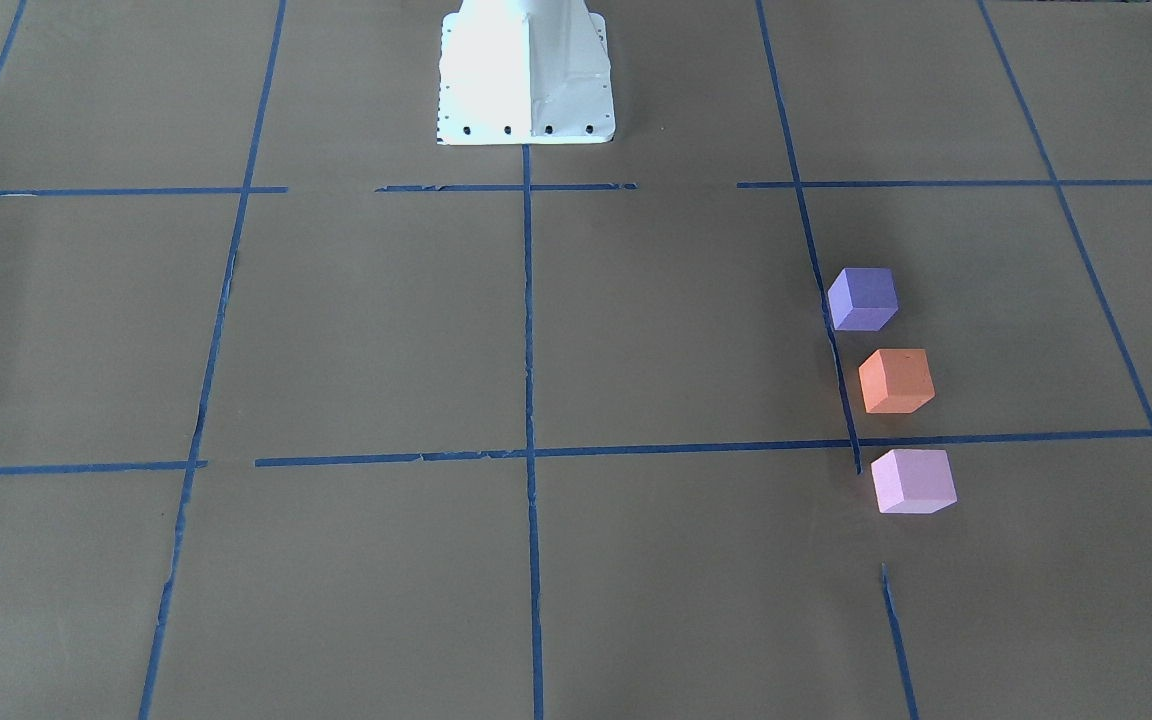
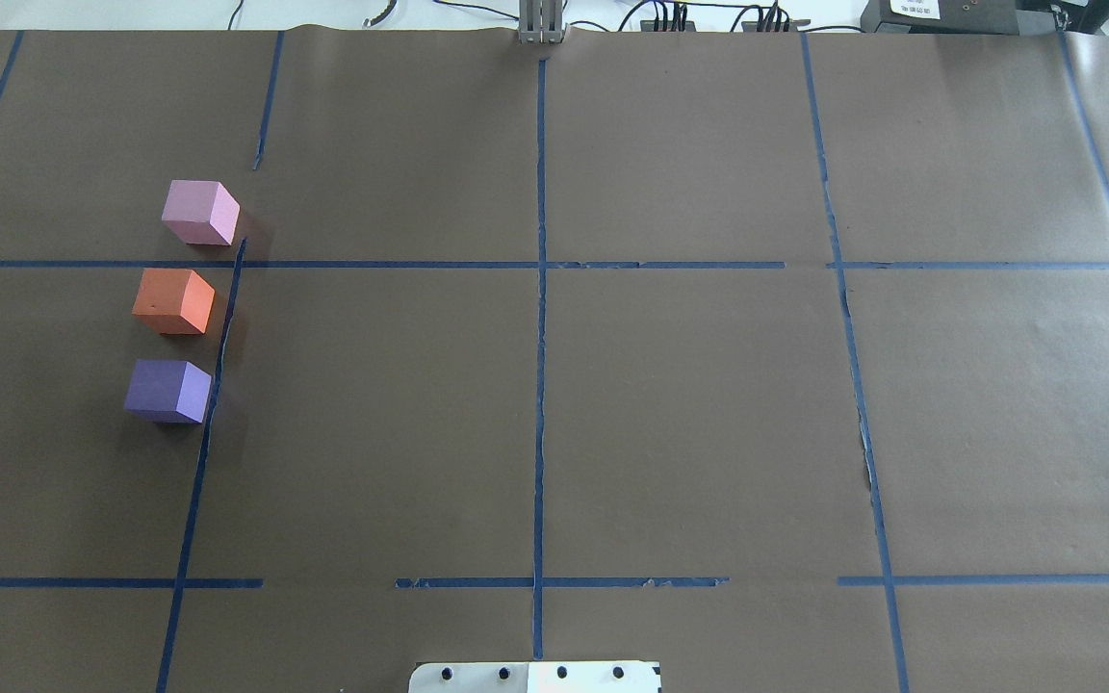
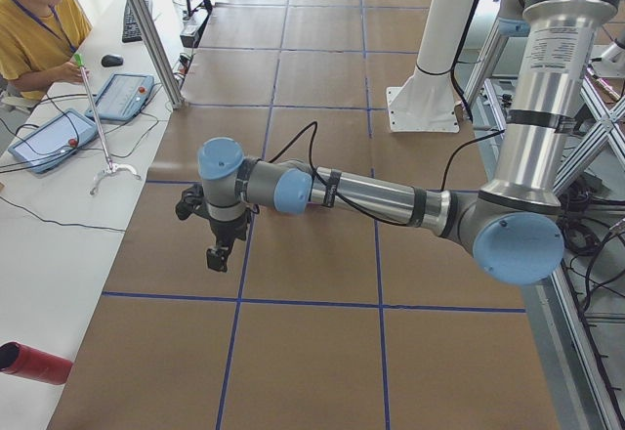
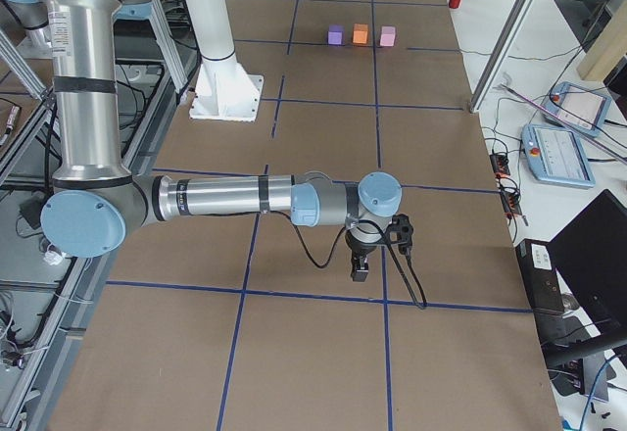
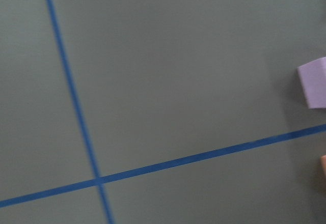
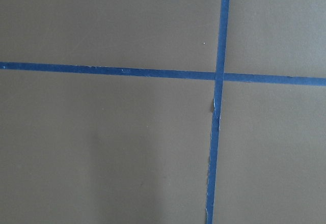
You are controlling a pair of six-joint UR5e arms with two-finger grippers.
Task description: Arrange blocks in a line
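Showing three small matte cubes in a row on the brown paper tabletop (image 2: pixel 689 414), far over on the robot's left side, just beside a blue tape line (image 2: pixel 218 356). The purple cube (image 2: pixel 167 391) is nearest the robot, the orange cube (image 2: pixel 172 301) is in the middle, and the pink cube (image 2: pixel 199 212) is farthest. Each stands apart from its neighbour. The line looks finished.

The left fingers (image 3: pixel 217 254) and right fingers (image 4: pixel 360 266) hang above the tabletop; the left are open, but whether the right are released or clenched cannot be told.

The cubes look light, stiff and grippy, probably foam or painted wood. Each is best held at mid-height across two opposite flat faces, the ones not facing a neighbour.
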